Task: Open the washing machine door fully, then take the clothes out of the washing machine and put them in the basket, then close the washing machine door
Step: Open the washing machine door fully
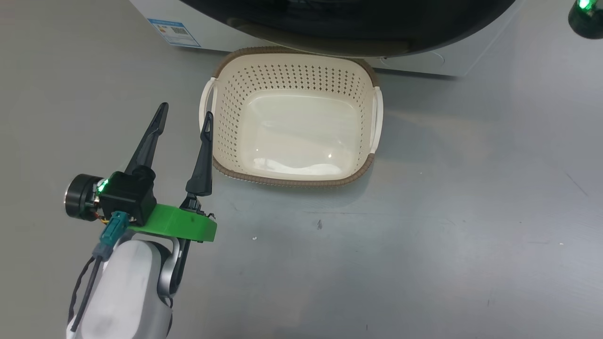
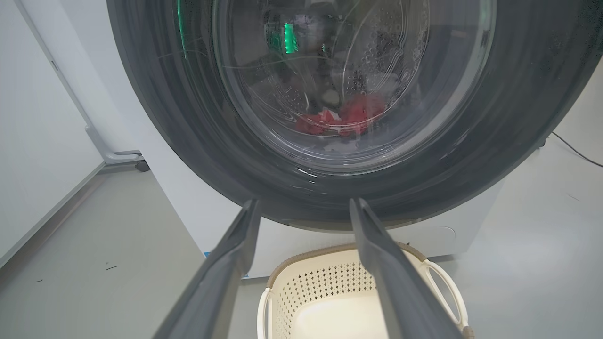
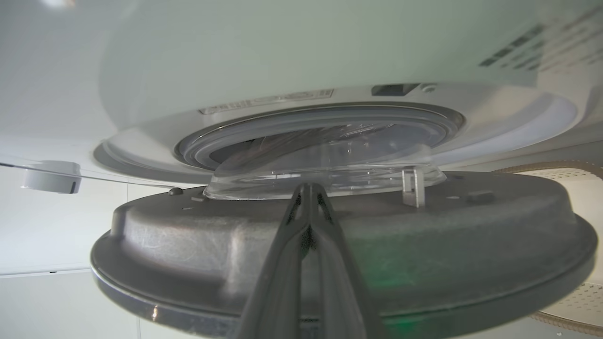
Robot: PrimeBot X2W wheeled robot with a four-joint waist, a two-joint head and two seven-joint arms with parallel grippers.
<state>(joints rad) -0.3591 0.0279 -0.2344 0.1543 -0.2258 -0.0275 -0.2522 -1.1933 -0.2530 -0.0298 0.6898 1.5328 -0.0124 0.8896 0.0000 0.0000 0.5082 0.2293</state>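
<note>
Lower left, the left gripper (image 1: pixel 186 111) is held spread beside the basket (image 1: pixel 292 181); the right gripper (image 3: pixel 308 189) is clenched empty at the washing machine door (image 3: pixel 424 245).

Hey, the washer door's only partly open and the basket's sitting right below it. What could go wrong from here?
1. The right gripper is shut and seems only to press against the inner side of the washing machine door, gripping nothing, so it may slip off as the door swings.
2. The open left gripper has one finger close beside the handle of the basket; a careless move could knock the basket out of place.
</note>
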